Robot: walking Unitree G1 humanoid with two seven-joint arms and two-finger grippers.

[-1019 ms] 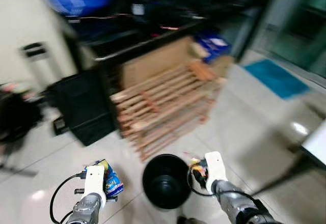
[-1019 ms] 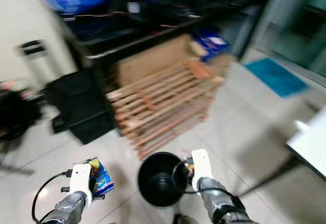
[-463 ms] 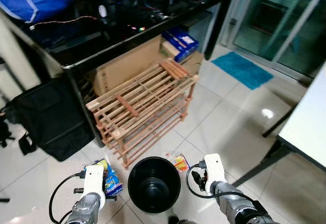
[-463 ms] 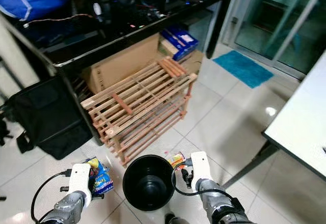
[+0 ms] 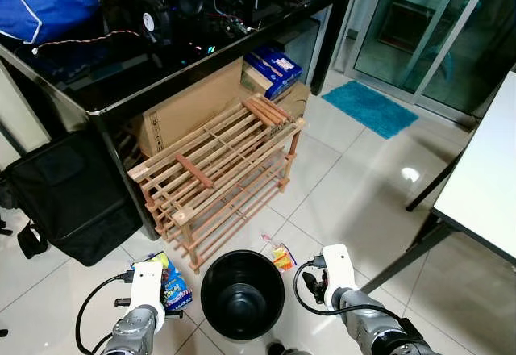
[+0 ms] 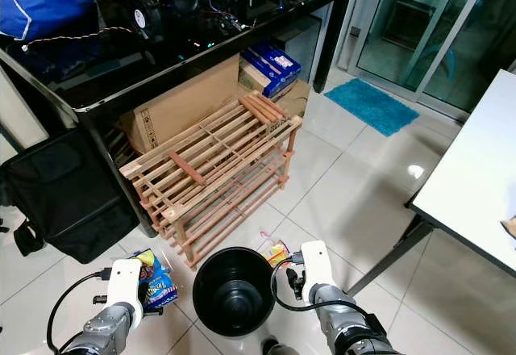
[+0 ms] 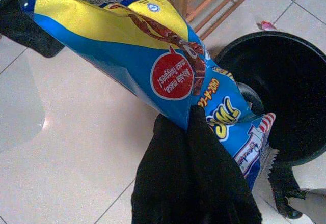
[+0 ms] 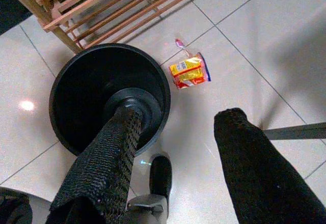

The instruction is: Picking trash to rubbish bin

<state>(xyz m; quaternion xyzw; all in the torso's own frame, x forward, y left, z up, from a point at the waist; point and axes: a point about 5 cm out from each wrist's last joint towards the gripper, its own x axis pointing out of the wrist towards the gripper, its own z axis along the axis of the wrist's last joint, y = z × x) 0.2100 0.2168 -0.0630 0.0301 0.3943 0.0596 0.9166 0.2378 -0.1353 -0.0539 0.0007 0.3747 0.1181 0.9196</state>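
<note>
While the black rubbish bin [image 5: 242,294] stands on the white tile floor [image 5: 355,185] at the bottom centre of the head view, the left gripper [image 7: 196,147] sits at lower left of the frame, clenched on a blue and yellow snack bag [image 7: 153,63]. That bag hangs just beside the bin's left rim, not over the opening. At the lower right of the frame the right gripper [image 8: 175,150] is held with its fingers parted and holding nothing. A small yellow and red wrapper [image 8: 189,71] lies flat on the tiles just beside the bin's upper right rim. Behind the bin a wooden slatted rack [image 5: 218,169] leans under a black desk [image 5: 185,56], near a black bag [image 5: 68,194].
</note>
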